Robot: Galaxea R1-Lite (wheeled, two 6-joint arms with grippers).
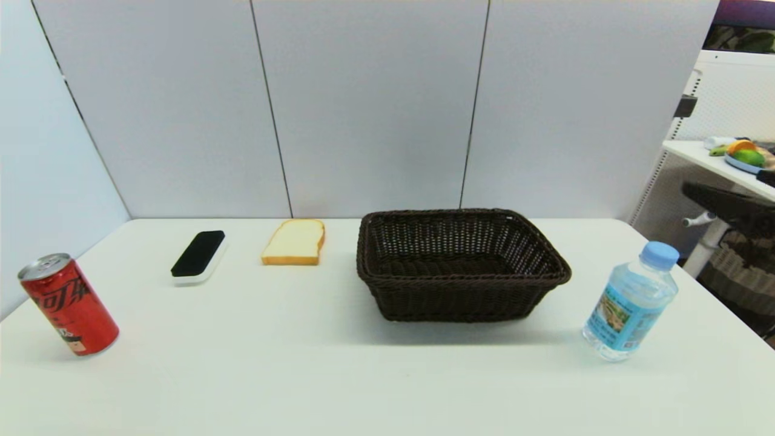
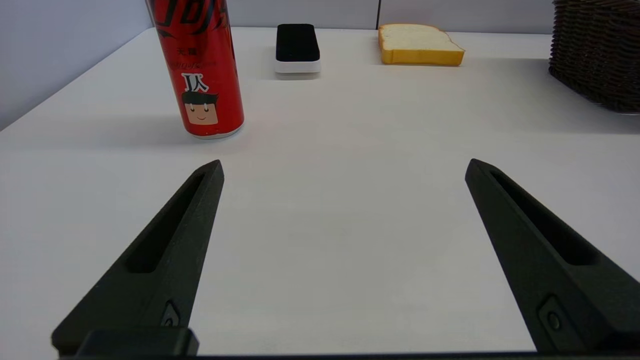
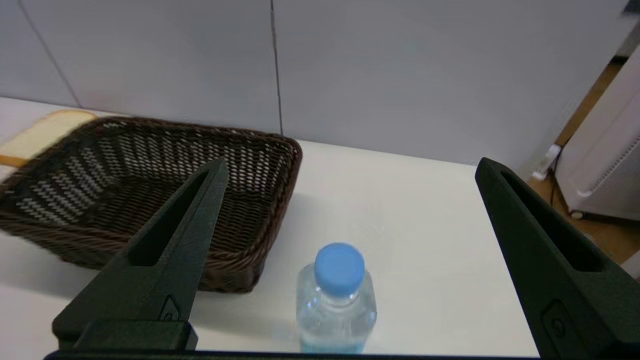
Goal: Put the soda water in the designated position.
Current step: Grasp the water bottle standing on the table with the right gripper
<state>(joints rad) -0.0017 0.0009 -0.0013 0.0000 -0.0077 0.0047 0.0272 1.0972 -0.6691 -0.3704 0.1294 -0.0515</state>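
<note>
We find the right gripper (image 3: pixel 350 165) raised above the table (image 1: pixel 339 375) with its two fingers spread wide and nothing between them; the soda water (image 3: pixel 336 300) stands upright below and ahead of it, on the white surface, its light blue cap showing in the gap between the fingers but untouched by either. In the head view we note the soda water (image 1: pixel 631 303) at the table's right side, apart from the wicker basket (image 1: pixel 460 266) to its left; seen from the right gripper, the wicker basket (image 3: pixel 150 195) lies behind the gripper's one finger and beyond the bottle, close to it but not touching. We record the left gripper (image 2: pixel 344 167) low over bare tabletop, likewise released, fingers wide apart and holding nothing; ahead of it, off toward one finger, stands the red soda can (image 2: pixel 202 70), upright; farther on lie a black and white eraser (image 2: pixel 297 48) and a slice of bread (image 2: pixel 417 45), flat on the table; an edge of the basket shows at the far side. Only the right arm appears in the head view.
</note>
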